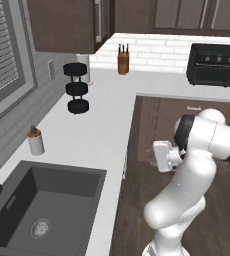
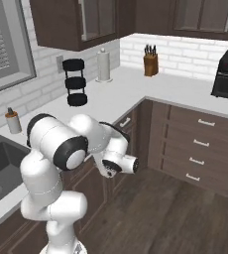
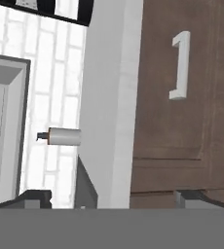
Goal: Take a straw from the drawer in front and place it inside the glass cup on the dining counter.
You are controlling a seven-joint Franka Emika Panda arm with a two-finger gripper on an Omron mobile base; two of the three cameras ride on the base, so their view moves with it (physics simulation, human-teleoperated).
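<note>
You have the shallow dark brown wood drawer (image 3: 182,82) straight ahead of the hand camera, rolled sideways, its matte panel closed under the white counter edge (image 3: 111,97) and its small pale bar handle (image 3: 180,65) squared at both ends. The gripper (image 3: 114,197) hangs in front of it with its two dark fingertips (image 3: 33,197) set wide apart and nothing between them. Behind the counter edge stands a white cylindrical bottle with a brown cap (image 1: 35,141), beside the dark grey rectangular sink (image 1: 42,210) with its round metal drain. Farther along the smooth white top you see a black three-tier round stand (image 1: 77,87), a white paper towel roll (image 2: 103,64), a tan wooden knife block (image 1: 122,60) and a boxy black toaster oven (image 1: 213,64) with three knobs. No writing is legible anywhere.
</note>
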